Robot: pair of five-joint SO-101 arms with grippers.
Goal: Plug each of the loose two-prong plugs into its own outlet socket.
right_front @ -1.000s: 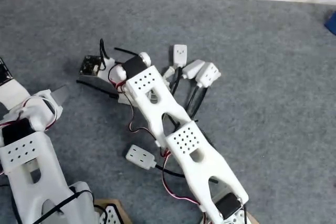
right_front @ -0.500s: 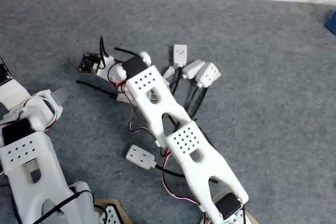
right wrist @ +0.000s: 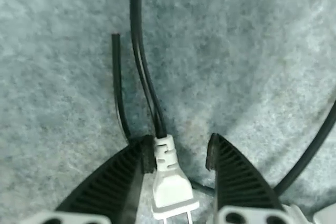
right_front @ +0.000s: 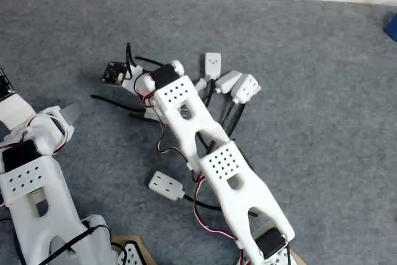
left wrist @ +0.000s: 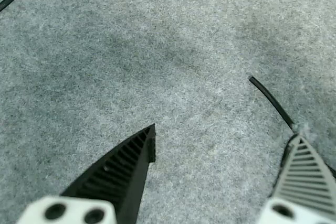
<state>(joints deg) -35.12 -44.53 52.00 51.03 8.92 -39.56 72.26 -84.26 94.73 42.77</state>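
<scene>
White perforated arms (right_front: 223, 166), red wires (right_front: 196, 209), black ribbed fingers (right wrist: 115, 182)

Grey carpet (right_front: 322, 48) bears white sockets (right_front: 166, 185), a plug (right wrist: 169, 184), black cords (right wrist: 137, 51).

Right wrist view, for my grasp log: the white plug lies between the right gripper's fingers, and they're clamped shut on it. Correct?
Not clamped. The right wrist view shows the white plug between the right gripper's fingers, but they are open, with carpet visible between the plug and one finger.
</scene>
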